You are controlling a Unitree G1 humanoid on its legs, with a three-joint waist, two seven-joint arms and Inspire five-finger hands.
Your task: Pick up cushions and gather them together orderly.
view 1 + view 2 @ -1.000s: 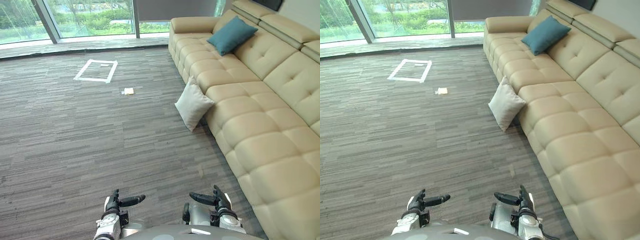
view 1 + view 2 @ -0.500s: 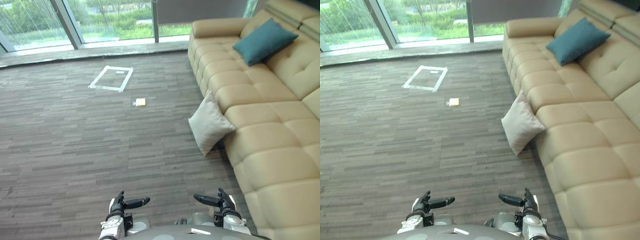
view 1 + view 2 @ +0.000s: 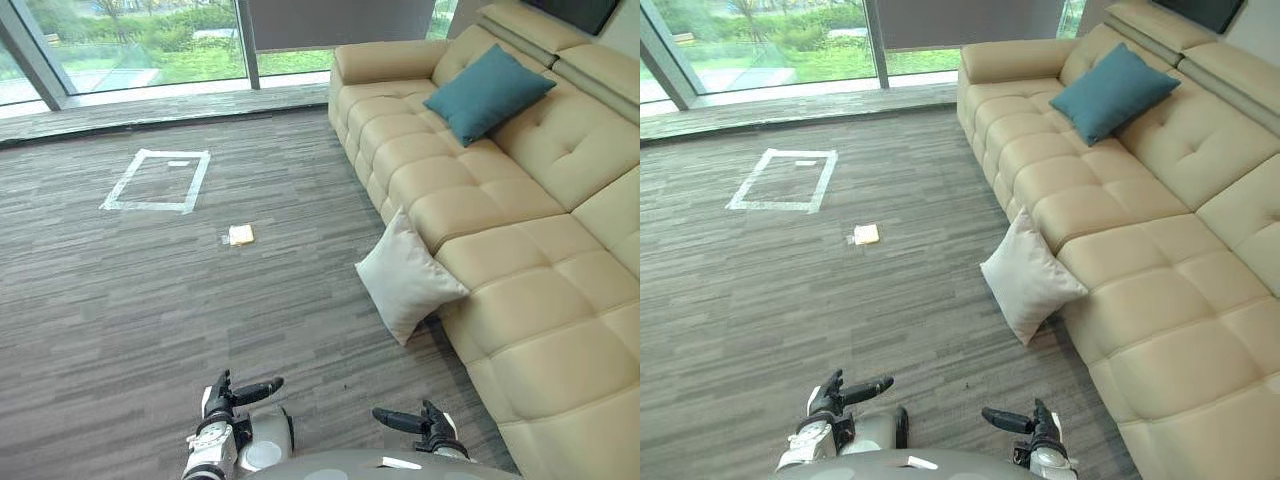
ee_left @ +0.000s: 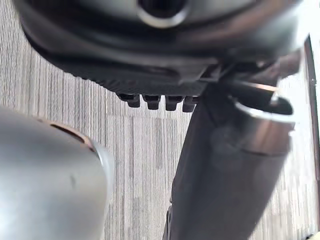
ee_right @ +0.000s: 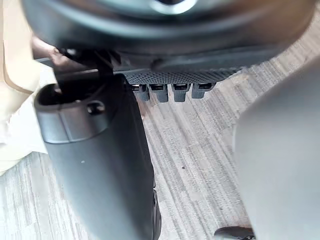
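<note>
A cream cushion (image 3: 405, 278) stands on the carpet, leaning against the front of the beige sofa (image 3: 520, 200). A teal cushion (image 3: 488, 92) rests on the sofa's seat against the backrest, further back. My left hand (image 3: 236, 394) and right hand (image 3: 410, 421) hang low at the near edge, fingers straight and holding nothing, well short of the cream cushion. In the wrist views the left hand (image 4: 230, 165) and right hand (image 5: 100, 165) show with the thumb out over bare carpet.
A white tape rectangle (image 3: 155, 180) marks the carpet at the far left. A small yellowish packet (image 3: 240, 235) lies on the floor in front of it. Tall windows (image 3: 130, 40) run along the far wall.
The camera has swung, shifting the whole scene. The cream cushion now looks nearer and closer to the middle. Both hands stay low, straight and apart.
</note>
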